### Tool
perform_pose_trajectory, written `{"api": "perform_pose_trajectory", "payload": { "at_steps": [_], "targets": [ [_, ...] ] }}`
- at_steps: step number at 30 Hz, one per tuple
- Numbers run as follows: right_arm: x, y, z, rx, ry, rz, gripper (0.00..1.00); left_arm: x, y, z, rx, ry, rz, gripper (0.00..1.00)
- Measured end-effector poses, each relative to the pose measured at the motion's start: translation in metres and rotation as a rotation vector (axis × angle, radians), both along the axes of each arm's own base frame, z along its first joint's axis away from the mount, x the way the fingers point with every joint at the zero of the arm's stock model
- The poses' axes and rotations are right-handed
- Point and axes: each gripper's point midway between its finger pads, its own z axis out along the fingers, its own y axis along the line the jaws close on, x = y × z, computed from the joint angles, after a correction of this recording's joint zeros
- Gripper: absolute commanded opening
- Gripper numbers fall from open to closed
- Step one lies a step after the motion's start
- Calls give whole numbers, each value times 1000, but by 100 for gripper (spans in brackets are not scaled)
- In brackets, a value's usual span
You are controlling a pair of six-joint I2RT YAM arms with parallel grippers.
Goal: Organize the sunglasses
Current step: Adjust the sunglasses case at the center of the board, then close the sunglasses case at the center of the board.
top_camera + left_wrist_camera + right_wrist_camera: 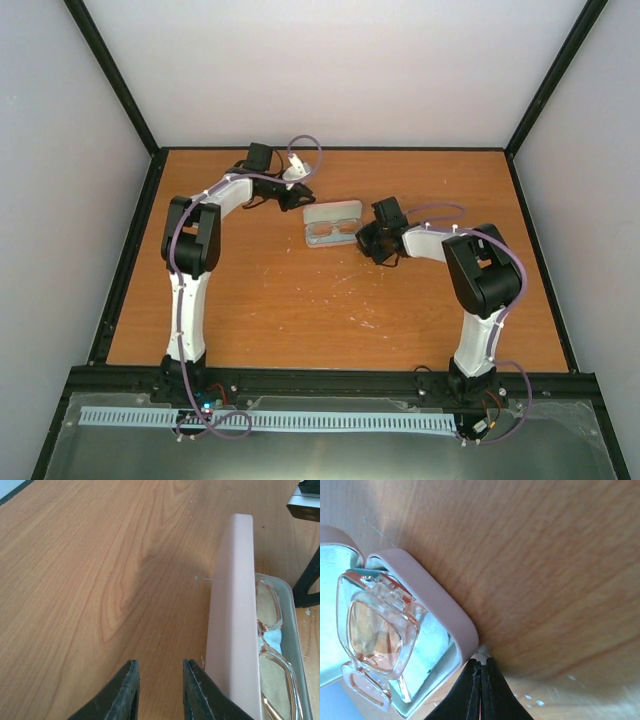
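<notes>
The pink case (335,210) lies open at the table's far middle, with the amber see-through sunglasses (330,232) lying in its pale blue tray. In the left wrist view the raised pink lid (235,605) stands just right of my open, empty left gripper (160,664), and the sunglasses (272,655) lie beyond the lid. My left gripper (303,195) is at the case's far left side. My right gripper (362,240) is at the case's right end. In the right wrist view it (481,661) is shut, its tips against the corner of the case rim (435,600), with the sunglasses (375,630) inside.
The wooden table (300,300) is bounded by black frame rails (130,250) and white walls. A black part of the right arm (307,580) shows beyond the case in the left wrist view. Small white specks (365,322) dot the table near the middle.
</notes>
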Motion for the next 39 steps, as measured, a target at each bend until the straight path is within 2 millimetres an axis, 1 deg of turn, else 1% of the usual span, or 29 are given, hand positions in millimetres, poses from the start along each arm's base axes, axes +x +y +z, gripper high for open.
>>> {"api": "perform_pose_trajectory", "payload": {
  "at_steps": [4,8,13,16,19,27,29,39],
  "targets": [
    [8,5,0,18,-17,-2,3,-4,-2,-1,-1,14,-8,27],
    [21,11,0,27,-39,2,3,-10,-4,-6,-7,36,-18,27],
    [35,15,0,33,-71,7,3,-27,-3,-26,-1,103,-25,27],
    [40,16,0,33,-85,13,3,-35,-5,-31,-10,141,-25,27],
    [44,15,0,33,-100,17,3,-37,-8,-27,-24,160,-19,27],
    [56,11,0,45,-140,24,3,-38,-17,9,-62,111,-20,27],
    [59,11,0,52,-150,23,3,-38,-17,13,-66,104,-21,27],
    [66,14,0,69,-176,36,3,-42,-20,11,-73,124,-22,27]
  ]
}}
